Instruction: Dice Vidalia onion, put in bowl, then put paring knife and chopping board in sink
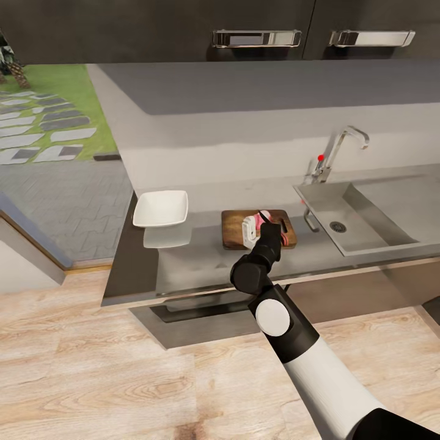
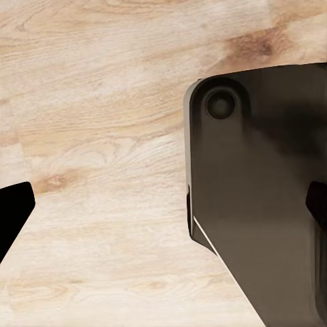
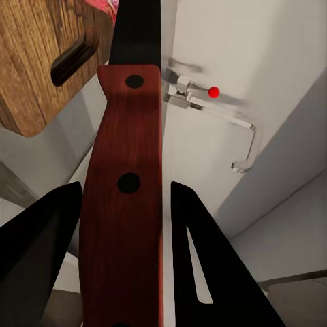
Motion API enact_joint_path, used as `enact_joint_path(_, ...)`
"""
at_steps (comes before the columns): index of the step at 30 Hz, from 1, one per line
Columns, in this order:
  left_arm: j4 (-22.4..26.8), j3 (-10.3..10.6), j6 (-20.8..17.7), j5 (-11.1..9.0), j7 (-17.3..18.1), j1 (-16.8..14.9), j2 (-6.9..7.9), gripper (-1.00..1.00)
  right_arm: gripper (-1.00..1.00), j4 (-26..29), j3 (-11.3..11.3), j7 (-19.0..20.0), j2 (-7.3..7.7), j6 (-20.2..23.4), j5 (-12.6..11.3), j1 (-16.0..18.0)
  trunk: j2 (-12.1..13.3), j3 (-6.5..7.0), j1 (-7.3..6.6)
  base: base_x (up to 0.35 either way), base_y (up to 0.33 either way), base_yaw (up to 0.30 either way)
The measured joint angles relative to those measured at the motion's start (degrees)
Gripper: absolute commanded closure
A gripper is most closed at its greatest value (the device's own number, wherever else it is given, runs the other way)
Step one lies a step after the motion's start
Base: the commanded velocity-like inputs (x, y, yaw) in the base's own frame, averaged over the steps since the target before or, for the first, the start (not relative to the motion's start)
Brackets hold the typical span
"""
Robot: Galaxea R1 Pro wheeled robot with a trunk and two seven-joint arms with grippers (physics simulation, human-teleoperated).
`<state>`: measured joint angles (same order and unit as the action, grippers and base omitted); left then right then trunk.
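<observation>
Gripping paring knife [image 3: 122, 184], right claw [image 3: 122, 225]

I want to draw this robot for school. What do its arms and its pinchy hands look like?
The right arm has a fat white tube section, a black sleeve near the shoulder, and a round white cap on a black elbow joint. Farther along it turns chunky and black. The right gripper has two flat, pointed black fingers; one finger has a narrow slot in it. The left gripper's fingers are black too.

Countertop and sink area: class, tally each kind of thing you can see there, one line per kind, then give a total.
Bowl: 1
Chopping board: 1
Vidalia onion, partly cut: 1
Paring knife: 1
Sink: 1
Tap: 1
Total: 6
</observation>
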<state>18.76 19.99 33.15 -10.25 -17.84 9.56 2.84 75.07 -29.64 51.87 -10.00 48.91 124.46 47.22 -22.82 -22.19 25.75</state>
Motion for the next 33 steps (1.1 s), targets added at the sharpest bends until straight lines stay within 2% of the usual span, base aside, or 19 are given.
enact_joint_path(33, 0.0, 0.0, 0.0, 0.0, 0.0, 0.0, 0.0, -1.0, 1.0, 0.0, 0.0, -0.1, 0.0, 0.0, 0.1, 0.0, 0.0, 0.0, 0.0, 0.0, 0.0, 0.0)
